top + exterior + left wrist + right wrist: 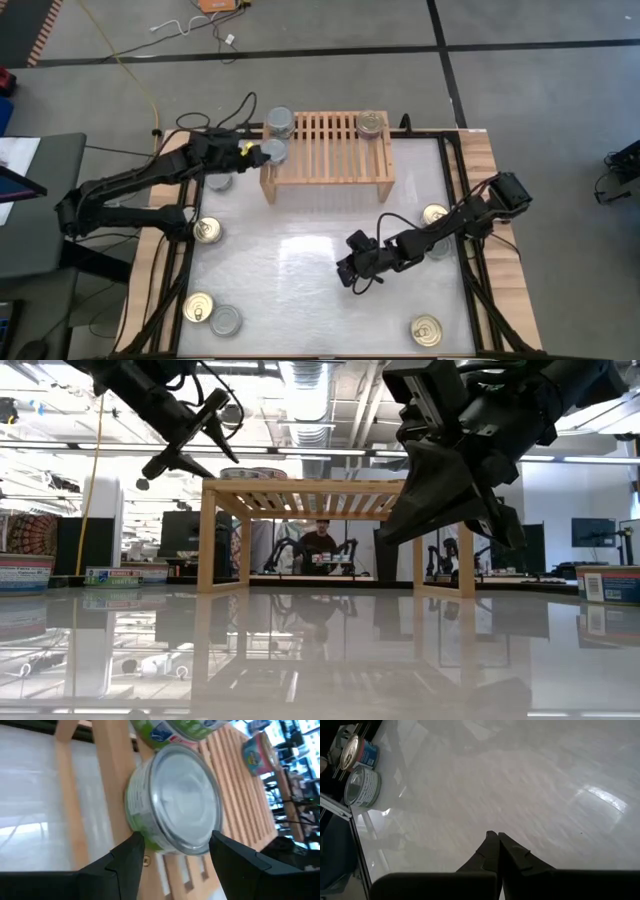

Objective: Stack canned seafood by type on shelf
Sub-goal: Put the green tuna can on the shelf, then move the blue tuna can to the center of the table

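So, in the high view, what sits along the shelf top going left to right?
Silver-topped tin in the left gripper at the shelf's left edge → stacked silver tins → bare slats → gold-lidded tin.

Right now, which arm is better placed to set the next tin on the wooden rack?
Left: its hand grips a silver-topped, green-labelled tin at the slatted light-wood rack. The right hand is shut, empty, over bare table.

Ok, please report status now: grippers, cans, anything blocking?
Left gripper part open around silver-top can at the shelf left end. Right gripper shut, empty, mid-table. Nothing blocking.
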Controlling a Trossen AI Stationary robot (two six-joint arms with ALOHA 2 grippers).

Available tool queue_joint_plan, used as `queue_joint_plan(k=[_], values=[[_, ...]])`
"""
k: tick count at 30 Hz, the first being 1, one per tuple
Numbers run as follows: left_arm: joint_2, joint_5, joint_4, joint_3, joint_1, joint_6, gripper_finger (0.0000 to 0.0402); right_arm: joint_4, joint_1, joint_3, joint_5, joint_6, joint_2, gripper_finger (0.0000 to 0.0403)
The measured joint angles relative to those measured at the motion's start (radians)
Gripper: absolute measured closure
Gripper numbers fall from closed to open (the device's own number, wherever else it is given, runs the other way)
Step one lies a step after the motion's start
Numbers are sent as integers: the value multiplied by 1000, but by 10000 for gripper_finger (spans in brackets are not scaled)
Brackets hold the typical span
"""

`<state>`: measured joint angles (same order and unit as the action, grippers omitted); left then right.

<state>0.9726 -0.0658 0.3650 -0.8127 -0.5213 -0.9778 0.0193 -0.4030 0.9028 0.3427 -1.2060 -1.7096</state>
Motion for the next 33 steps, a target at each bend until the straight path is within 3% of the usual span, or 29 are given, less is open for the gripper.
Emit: queue_joint_plan(k=[12, 21, 26, 33], values=[[-1, 66, -77, 0, 24, 36, 187, -3, 0, 0, 0, -6, 0, 376], [-1, 11, -66, 0, 24, 8, 187, -3, 0, 0, 0, -18, 0, 376], [-1, 86, -92, 0, 37, 40, 187, -3, -2, 0, 0, -19, 0, 376], [-57, 63, -48, 0, 49, 44, 187, 6, -2, 0, 1, -19, 0, 376]])
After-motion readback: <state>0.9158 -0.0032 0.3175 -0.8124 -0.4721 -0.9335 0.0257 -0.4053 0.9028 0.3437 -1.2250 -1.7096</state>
